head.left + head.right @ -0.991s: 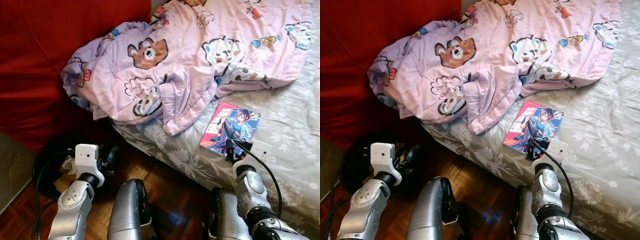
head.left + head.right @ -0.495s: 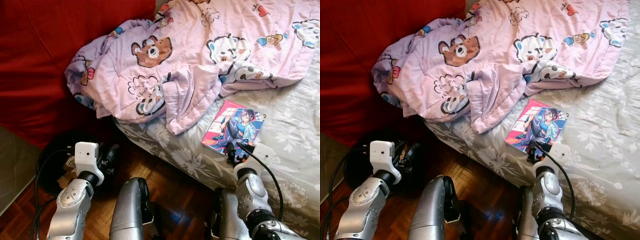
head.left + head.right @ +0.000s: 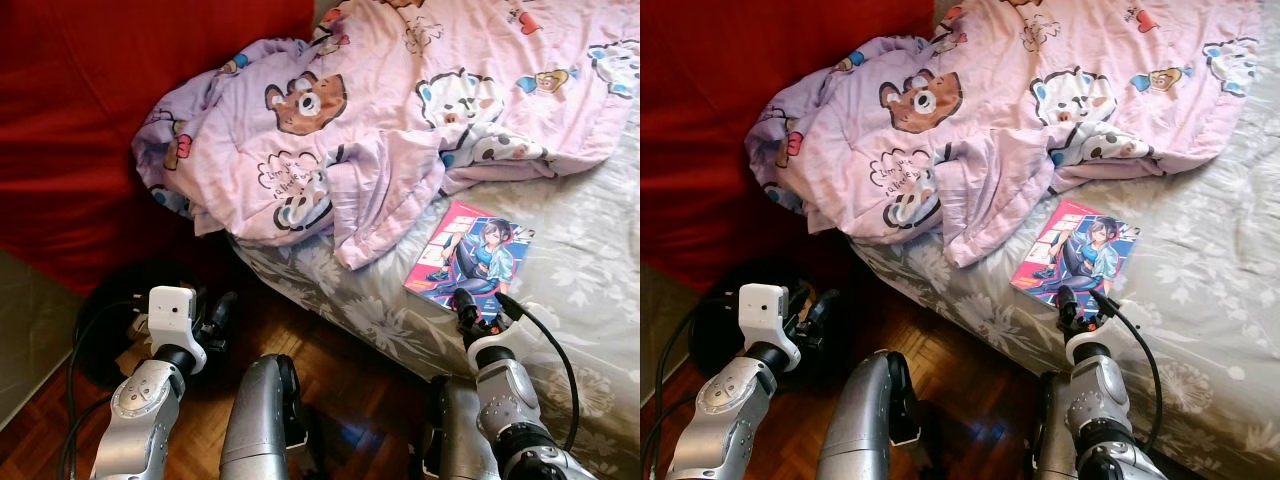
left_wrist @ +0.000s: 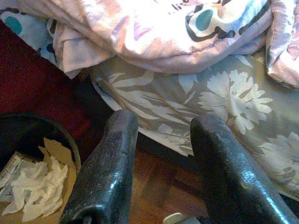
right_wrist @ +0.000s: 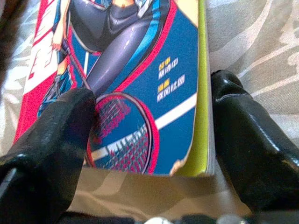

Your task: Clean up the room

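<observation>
The comic book (image 3: 468,260) lies flat on the bed (image 3: 590,250), just beside the rumpled blanket (image 3: 400,110). Right gripper (image 5: 149,154) has its fingers spread across the near corner, not clamped. Thin book on soft sheet, so it'll probably slide away or pinch fabric. Left gripper (image 4: 163,168) idles open.

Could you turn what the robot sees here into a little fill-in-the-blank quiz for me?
1. The comic book lies flat on the grey flowered ____.
2. The right gripper has one open finger resting on the book's cover and the other beside its ____ spine edge.
3. The crumpled blanket printed with cartoon animals is ____ in colour.
4. The left gripper hangs open near a black bin holding crumpled ____.

Missing words: bedsheet; yellow-green; pink; paper
</observation>
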Available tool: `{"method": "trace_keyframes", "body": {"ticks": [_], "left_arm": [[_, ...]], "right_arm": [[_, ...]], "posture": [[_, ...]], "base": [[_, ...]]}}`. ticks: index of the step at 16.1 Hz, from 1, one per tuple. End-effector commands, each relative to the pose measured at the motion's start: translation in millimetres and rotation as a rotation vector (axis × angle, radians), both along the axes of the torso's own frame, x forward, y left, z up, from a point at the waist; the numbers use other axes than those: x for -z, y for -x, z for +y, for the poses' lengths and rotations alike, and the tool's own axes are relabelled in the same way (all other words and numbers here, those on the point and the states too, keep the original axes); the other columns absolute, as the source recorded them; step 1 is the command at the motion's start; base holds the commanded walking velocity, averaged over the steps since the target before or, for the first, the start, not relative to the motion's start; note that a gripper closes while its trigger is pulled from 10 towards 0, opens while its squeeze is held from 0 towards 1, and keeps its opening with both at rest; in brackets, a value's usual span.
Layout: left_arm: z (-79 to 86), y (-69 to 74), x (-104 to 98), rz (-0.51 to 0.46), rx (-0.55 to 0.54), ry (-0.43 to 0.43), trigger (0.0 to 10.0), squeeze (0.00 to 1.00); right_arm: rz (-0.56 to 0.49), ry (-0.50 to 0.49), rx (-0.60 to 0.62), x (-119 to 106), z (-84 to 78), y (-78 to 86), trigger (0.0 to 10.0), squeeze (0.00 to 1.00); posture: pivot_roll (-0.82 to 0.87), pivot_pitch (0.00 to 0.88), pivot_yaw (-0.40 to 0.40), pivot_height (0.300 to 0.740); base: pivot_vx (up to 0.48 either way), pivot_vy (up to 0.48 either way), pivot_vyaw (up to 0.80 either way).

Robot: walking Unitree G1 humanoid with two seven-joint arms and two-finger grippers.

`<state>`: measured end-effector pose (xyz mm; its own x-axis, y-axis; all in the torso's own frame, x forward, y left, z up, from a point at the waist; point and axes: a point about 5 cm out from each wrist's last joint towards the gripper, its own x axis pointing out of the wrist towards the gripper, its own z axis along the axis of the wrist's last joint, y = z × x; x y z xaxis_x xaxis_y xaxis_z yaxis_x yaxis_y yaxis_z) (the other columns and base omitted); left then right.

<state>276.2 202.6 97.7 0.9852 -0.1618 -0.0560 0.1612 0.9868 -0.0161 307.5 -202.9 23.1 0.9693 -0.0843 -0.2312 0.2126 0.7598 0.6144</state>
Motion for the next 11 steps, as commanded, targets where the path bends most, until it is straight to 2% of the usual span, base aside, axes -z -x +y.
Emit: {"method": "trace_keyframes", "body": {"ticks": [1, 2, 6, 7, 10, 11], "left_arm": [[1.4, 5.2, 3, 0.024, 0.012, -0.028, 10.0, 0.0], [1.1, 5.4, 3, 0.025, 0.012, -0.029, 10.0, 0.0], [1.8, 5.0, 3, 0.028, 0.009, -0.031, 10.0, 0.0], [2.1, 4.7, 3, 0.029, 0.008, -0.033, 10.0, 0.0], [1.9, 3.4, 3, 0.027, 0.004, -0.032, 10.0, 0.0], [1.1, 2.3, 2, 0.024, 0.004, -0.031, 10.0, 0.0]], "right_arm": [[0.135, -0.091, -0.133, 31, 35.7, 21.2, 10.0, 0.0], [0.134, -0.104, -0.179, 34, 42.4, 24.0, 10.0, 0.0], [0.119, -0.138, -0.208, 35, 47.8, 25.3, 10.0, 0.0], [0.111, -0.133, -0.202, 33, 47.1, 23.7, 0.0, 0.0], [0.078, -0.118, -0.225, 28, 47.2, 19.8, 0.0, 0.0], [0.075, -0.085, -0.215, 27, 45.4, 18.6, 0.0, 0.0]], "posture": [[0.14, 0.293, 0.128, 0.581], [0.15, 0.294, 0.129, 0.581], [0.15, 0.293, 0.128, 0.581], [0.15, 0.293, 0.128, 0.581], [0.15, 0.289, 0.125, 0.581], [0.15, 0.286, 0.125, 0.581]], "base": [[0.0, 0.0, 0.0], [0.0, 0.0, 0.0], [0.0, 0.0, 0.0], [0.0, 0.0, 0.0], [0.0, 0.0, 0.0], [0.0, 0.0, 0.0]]}}
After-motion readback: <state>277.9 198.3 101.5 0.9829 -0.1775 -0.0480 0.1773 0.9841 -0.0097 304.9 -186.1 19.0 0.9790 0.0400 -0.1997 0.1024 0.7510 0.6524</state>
